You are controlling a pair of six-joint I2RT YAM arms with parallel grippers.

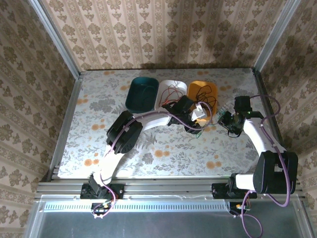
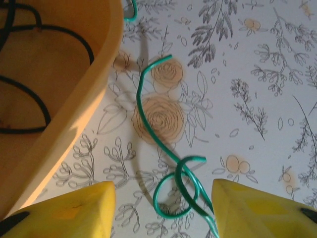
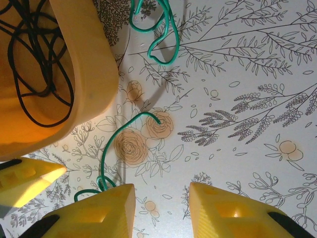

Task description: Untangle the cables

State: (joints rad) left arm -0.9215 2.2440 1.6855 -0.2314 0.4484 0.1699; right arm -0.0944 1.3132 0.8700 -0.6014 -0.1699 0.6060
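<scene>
The left gripper (image 2: 162,192), fingers apart, straddles the green cable (image 2: 138,106) loop on the table (image 2: 257,99) beside the orange bin (image 2: 91,96), likely to pinch it; the right gripper (image 3: 162,191), likewise open, hovers alongside.

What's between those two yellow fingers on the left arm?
A loop of green cable on the table, between the left tool's open fingers; the left wrist view shows it.

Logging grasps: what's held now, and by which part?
Nothing clamped: the green cable loops inside the open left gripper; the right gripper is open too.
</scene>
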